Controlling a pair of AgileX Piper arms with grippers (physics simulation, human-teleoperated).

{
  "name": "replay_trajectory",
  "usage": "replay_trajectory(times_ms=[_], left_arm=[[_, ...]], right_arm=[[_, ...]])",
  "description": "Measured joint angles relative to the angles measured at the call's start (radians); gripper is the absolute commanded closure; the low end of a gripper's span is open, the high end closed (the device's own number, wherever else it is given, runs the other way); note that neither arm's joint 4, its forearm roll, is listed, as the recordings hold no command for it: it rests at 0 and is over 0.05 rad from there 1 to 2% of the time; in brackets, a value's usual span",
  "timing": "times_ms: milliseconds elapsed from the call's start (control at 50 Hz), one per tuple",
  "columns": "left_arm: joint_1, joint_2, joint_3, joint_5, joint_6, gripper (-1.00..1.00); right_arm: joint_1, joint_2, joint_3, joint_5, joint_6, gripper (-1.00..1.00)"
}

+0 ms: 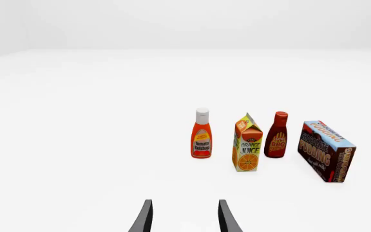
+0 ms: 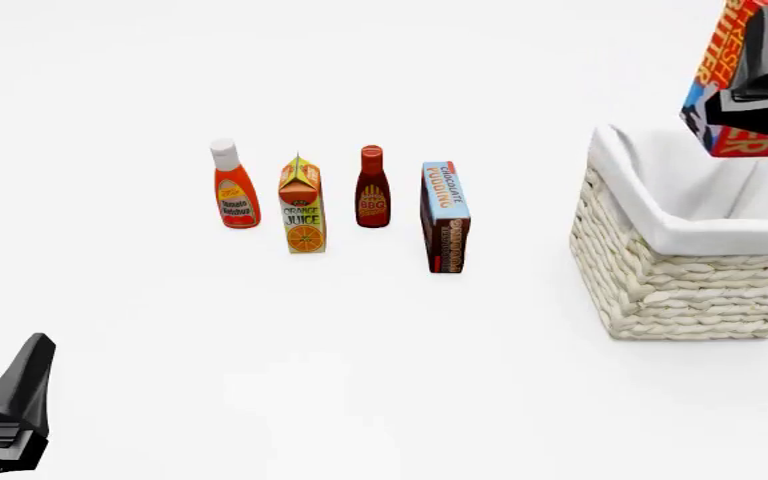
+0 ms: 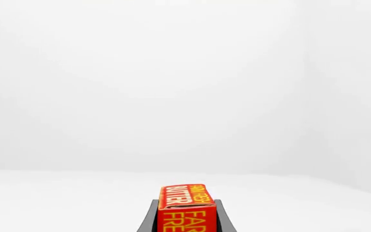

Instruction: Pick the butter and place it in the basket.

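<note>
The butter (image 2: 720, 75), a red-orange box with yellow lettering, hangs high in the air at the far right of the front view, tilted, with my right gripper (image 2: 759, 70) shut on it. In the right wrist view the butter (image 3: 187, 207) sits between the two dark fingers (image 3: 148, 218). Below it stands the basket (image 2: 678, 285), woven wicker with a white cloth lining, and nothing shows inside it. My left gripper (image 1: 184, 218) is open with nothing between its fingers. The left arm (image 2: 11, 405) rests low at the near left.
A row of groceries stands mid-table, left of the basket: tomato ketchup (image 2: 233, 185), orange juice carton (image 2: 303, 205), BBQ sauce bottle (image 2: 372, 187) and chocolate pudding box (image 2: 444, 217). The left wrist view faces the same row, with the pudding box (image 1: 326, 151) at its end.
</note>
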State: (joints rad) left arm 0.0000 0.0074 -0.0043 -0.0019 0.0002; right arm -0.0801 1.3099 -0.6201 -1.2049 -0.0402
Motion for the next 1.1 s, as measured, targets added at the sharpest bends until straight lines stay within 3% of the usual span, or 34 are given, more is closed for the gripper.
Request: replay_trajectory(times_ms=[1100], left_arm=[[0.000,0.000,0.000,0.000,0.000,-1.00]], right_arm=[[-0.062,0.048,0.009,-0.010,-0.032,1.00]])
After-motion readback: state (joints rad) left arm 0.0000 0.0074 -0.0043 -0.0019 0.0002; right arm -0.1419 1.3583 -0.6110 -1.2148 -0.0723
